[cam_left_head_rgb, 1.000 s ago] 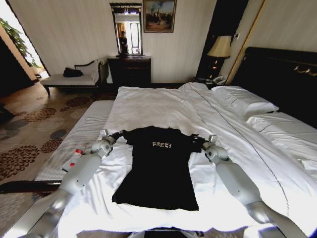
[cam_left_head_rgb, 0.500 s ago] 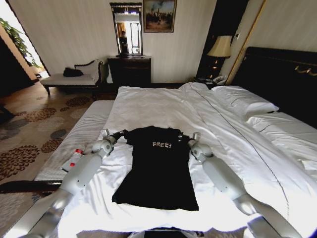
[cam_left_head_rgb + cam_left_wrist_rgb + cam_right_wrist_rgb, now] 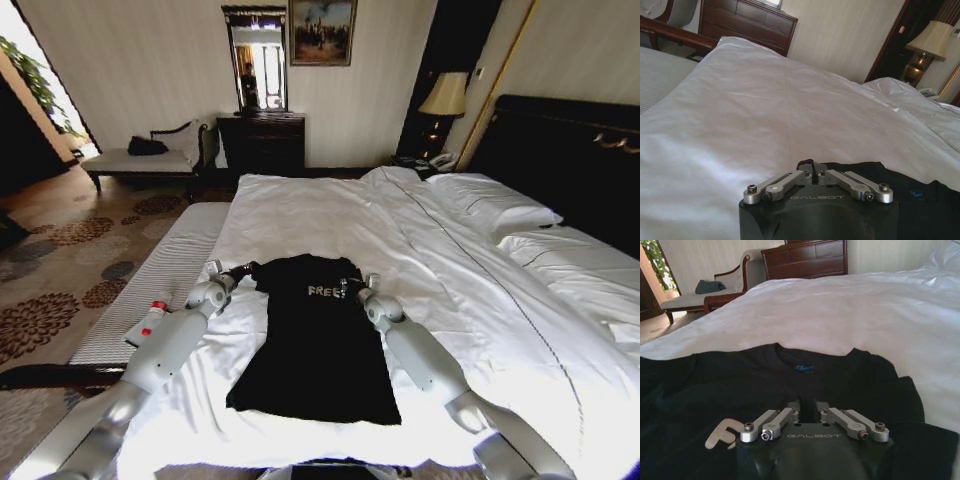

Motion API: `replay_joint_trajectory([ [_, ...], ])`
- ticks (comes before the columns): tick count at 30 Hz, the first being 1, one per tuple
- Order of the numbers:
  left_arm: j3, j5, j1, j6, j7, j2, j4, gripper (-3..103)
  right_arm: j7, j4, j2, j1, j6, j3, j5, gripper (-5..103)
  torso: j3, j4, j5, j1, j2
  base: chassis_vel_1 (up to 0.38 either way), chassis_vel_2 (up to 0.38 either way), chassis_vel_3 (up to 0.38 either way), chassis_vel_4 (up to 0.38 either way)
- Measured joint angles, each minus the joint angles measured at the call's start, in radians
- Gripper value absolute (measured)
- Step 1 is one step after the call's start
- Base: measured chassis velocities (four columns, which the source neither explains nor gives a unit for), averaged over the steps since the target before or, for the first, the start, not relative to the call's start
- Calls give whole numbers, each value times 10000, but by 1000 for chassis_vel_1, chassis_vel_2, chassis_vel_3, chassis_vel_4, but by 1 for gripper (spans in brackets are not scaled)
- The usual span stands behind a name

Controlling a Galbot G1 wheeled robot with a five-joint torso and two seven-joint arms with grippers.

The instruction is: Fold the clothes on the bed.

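The black T-shirt [image 3: 320, 350] lies flat on the white bed [image 3: 300, 210], collar towards the far side. White lettering [image 3: 322, 291] runs across its chest. My left gripper [image 3: 245, 270] rests at the shirt's left shoulder, and in the left wrist view that gripper [image 3: 812, 174] is shut on black fabric [image 3: 920, 200]. My right gripper [image 3: 352, 287] sits over the chest beside the lettering, with the right sleeve drawn inward under it. In the right wrist view this gripper [image 3: 807, 410] is slightly open, with black cloth [image 3: 715, 380] all around it.
A grey striped bench [image 3: 160, 270] runs along the bed's left side and carries a white bottle with a red cap [image 3: 150, 318]. Pillows [image 3: 490, 205] and the dark headboard [image 3: 570, 150] are on the right. A dresser [image 3: 262, 140] stands at the far wall.
My right gripper has moved left from the shirt's right edge onto the chest, carrying the right sleeve inward over the shirt. The left arm has not moved.
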Motion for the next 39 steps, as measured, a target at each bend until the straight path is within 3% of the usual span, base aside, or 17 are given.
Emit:
replay_joint_trajectory([
  [4,0,5,23,0,-13,8,-50,0,-18,329,-86,-252,0,-121,-115,27,0,0,1,1,0,0,0,0,0],
  [8,0,5,26,15,-61,20,-136,0,8,738,-109,-470,-3,-63,-130,48,0,3,3,-1,0,0,0,0,0],
  [10,0,5,31,19,-76,33,-163,0,44,844,-134,-487,-9,29,-60,48,0,3,3,-1,0,0,0,0,0],
  [11,0,6,45,22,-89,48,-202,0,127,1005,-191,-495,-19,191,97,54,0,4,3,-1,0,0,0,0,0],
  [14,1,6,104,25,-99,72,-262,0,336,1462,-566,-517,-104,634,767,71,0,3,3,1,0,0,0,0,0],
  [17,0,10,141,25,-102,76,-303,0,398,1741,-995,-576,-127,1022,1127,76,0,-2,0,0,0,0,0,0,0],
  [22,0,69,164,37,-139,57,-385,0,368,1475,-1635,-988,68,1745,1052,97,-1,1,3,-1,0,0,0,0,0],
  [30,139,113,139,136,-364,-53,-700,0,119,1737,-2096,-2533,213,2921,805,100,-1,-2,4,-2,0,0,0,0,0],
  [39,1347,-148,-598,673,-1500,-543,-1499,0,-102,1855,-2353,-3203,268,3670,784,100,-1,-2,5,-1,0,0,0,0,0],
])
